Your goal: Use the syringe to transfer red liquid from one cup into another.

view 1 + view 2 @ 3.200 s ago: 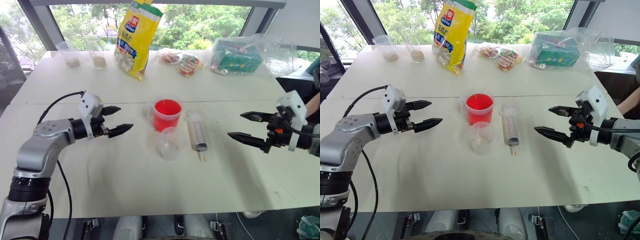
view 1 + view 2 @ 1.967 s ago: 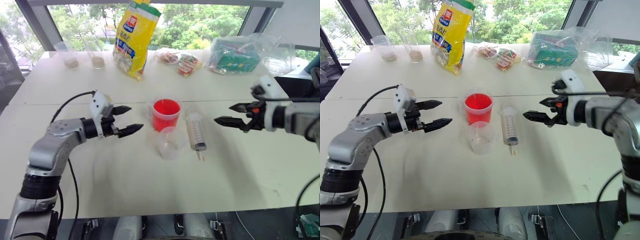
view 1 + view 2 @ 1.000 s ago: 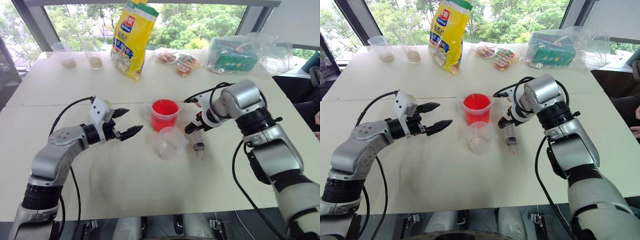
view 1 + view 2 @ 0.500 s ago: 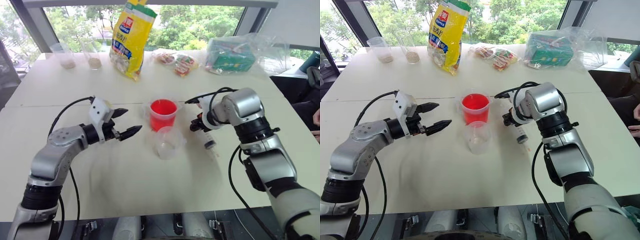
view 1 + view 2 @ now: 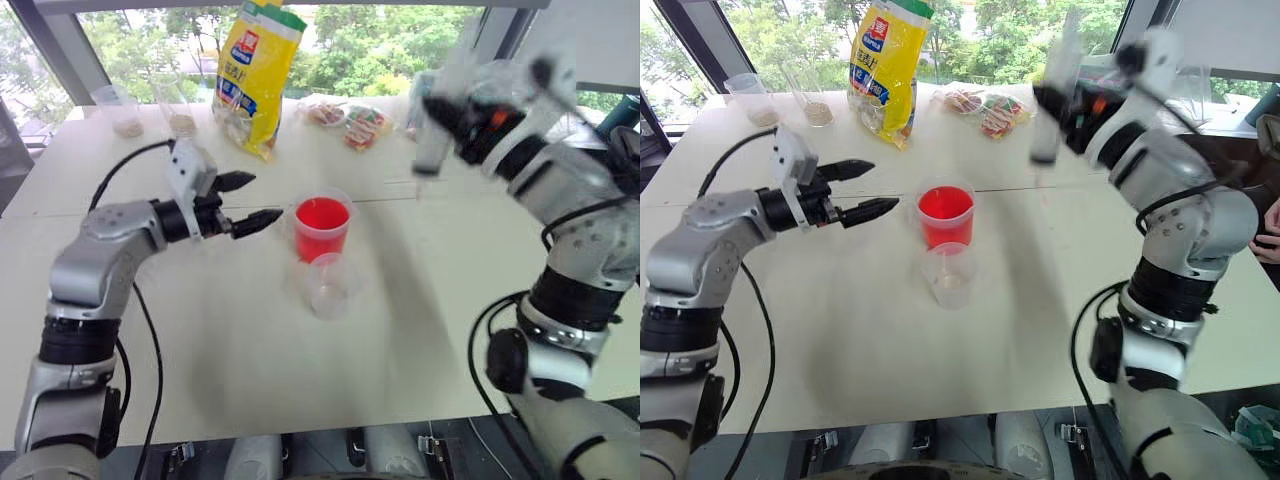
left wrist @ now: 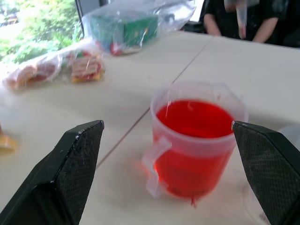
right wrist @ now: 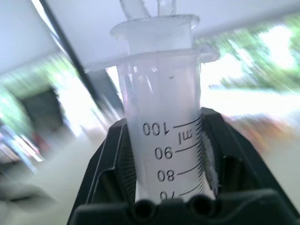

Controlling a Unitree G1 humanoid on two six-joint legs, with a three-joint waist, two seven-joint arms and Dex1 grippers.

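The syringe (image 7: 161,93) hangs upright in the air over the far right of the table, tip down, with my right gripper (image 7: 164,122) shut on its scaled barrel. From the head it shows as a blurred syringe (image 5: 438,115). The taller cup (image 5: 322,228) holds the red liquid (image 6: 197,119) and stands mid-table. The shorter clear cup (image 5: 328,285) stands just in front of it, touching or nearly so. My left gripper (image 5: 268,195) is open, held level just left of the red cup and pointing at it, a short gap away.
A yellow bag (image 5: 245,75), two clear cups with beige powder (image 5: 125,110), snack packets (image 5: 345,120) and a green box in a plastic bag (image 6: 124,28) line the far edge. A person in dark clothes (image 6: 262,18) sits past the table's right side.
My right gripper has lifted the syringe off the table and swung it from lying flat to upright, high on the right. My left gripper rose a little beside the red cup.
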